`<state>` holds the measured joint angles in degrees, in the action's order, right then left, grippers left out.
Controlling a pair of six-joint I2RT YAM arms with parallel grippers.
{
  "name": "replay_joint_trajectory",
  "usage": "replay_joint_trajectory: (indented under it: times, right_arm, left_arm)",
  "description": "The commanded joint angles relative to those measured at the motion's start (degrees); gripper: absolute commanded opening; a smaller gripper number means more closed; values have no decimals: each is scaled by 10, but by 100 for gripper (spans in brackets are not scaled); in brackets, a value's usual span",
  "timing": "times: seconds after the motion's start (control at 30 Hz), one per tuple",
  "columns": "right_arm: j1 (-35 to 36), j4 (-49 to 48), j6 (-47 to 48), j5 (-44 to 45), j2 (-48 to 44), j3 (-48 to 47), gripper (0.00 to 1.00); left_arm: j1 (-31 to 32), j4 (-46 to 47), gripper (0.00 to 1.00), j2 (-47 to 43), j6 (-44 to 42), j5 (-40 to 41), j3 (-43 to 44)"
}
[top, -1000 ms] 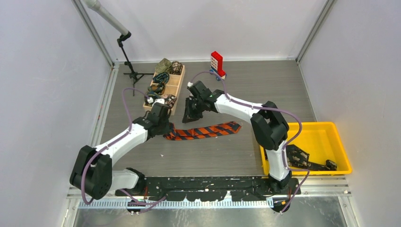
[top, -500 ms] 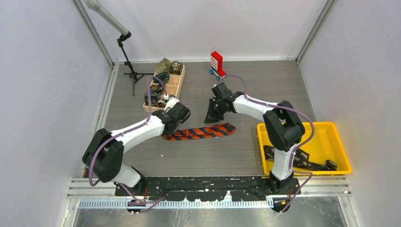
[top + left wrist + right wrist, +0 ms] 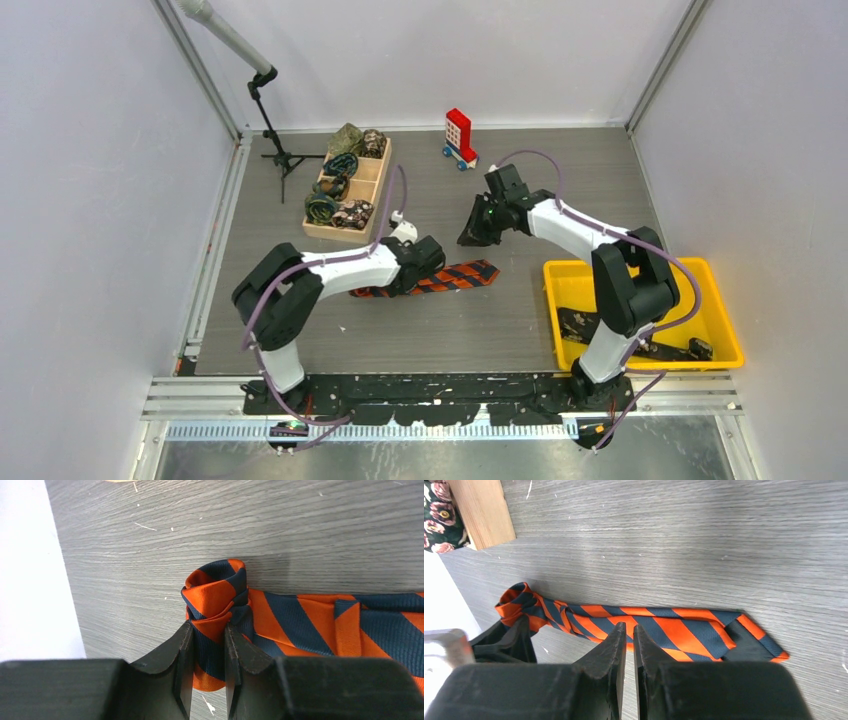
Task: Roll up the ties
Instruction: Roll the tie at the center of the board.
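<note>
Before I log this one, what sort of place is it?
Probably a lab robot cell: plain white panels on metal framing enclose the table, a tripod stands in the corner, and a wooden tray of rolled ties and a yellow bin sit ready.

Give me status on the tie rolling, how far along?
Done: several rolled ties sit in the wooden tray. In hand: the left gripper has its jaws shut on the rolled start of the orange-and-navy tie; the rest lies flat on the table. The right gripper is shut, holding nothing. Left: finish this roll, tray it; dark pieces lie in the yellow bin.
</note>
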<state>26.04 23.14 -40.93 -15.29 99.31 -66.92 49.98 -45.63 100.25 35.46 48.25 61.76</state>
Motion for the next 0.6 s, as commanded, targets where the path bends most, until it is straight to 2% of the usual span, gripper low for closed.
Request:
replay_joint_trajectory:
  times: [0.0,0.33,0.57]
  right_arm:
    - [-13,-13,1,-6,-40,9,16]
    - [-19,-14,1,-15,-43,13,16]
    - [-20,-14,1,-18,-41,12,16]
  left_arm:
    - [27,-35,18,33,34,46,30]
    - [55,-4,18,85,11,-10,50]
    - [57,7,25,100,8,-56,65]
